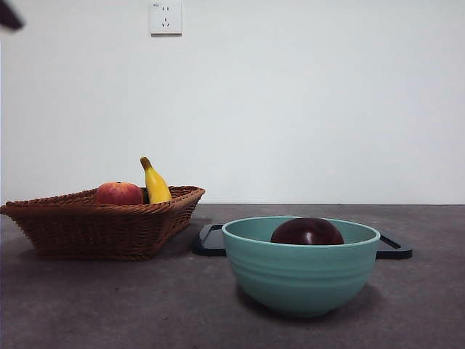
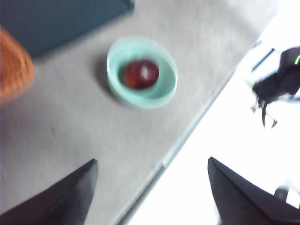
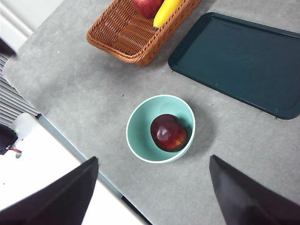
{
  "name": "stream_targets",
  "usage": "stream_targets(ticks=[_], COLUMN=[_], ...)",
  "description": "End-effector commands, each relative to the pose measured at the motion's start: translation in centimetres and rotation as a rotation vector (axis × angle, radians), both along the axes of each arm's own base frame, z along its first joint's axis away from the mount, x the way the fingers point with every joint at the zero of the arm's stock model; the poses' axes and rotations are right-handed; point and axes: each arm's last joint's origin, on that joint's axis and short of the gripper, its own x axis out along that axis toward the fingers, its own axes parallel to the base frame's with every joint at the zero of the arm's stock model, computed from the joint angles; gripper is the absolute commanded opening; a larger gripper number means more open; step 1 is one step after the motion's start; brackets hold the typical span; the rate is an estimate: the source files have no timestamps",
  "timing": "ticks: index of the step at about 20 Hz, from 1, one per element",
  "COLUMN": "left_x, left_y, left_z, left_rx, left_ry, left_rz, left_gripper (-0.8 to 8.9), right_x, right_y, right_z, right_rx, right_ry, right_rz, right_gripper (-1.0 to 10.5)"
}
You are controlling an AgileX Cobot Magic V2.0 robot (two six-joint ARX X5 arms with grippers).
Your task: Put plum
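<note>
Plum (image 3: 168,132) seated in bowl (image 3: 140,140); task not yet complete.
Both hands, left (image 2: 150,187) and right (image 3: 152,187), spread, empty, high above the table (image 3: 84,93). Risk: a descending arm tipping the bowl.

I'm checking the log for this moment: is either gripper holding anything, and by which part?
Nothing is held. Both grippers' jaws stand wide apart, well above the table. The plum lies loose inside the green bowl.

left gripper (image 2: 150,187): two matte black jaws, broad wedge shape tapering to point, blurred. right gripper (image 3: 152,187): same black pointed wedges, smooth faces, no markings visible. front view: small black tip (image 1: 10,16) at 10 o'clock corner.
</note>
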Motion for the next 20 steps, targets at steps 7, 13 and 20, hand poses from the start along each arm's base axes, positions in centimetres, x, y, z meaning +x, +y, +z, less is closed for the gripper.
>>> stream_targets(ticks=[7,13,20], left_x=[-0.1,-0.1,-0.2], left_y=[-0.2,-0.2,-0.3], left_z=[-0.6,-0.6,-0.5], left_rx=[-0.027,-0.040,-0.075], left_ry=[0.025,0.030,0.040], left_rz=[-0.045,-0.058,-0.090], left_gripper=[3.72,3.72,3.71], right_x=[-0.1,1.4,5.5], right_y=[0.0,0.4,2.4], right_z=[0.3,-1.4,-8.8], right_rx=[0.000,-0.008,0.026], right_ry=[0.022,0.144,0.272], right_rz=[-0.006,-0.019,-0.027], right_gripper=[3.8,3.8,3.8])
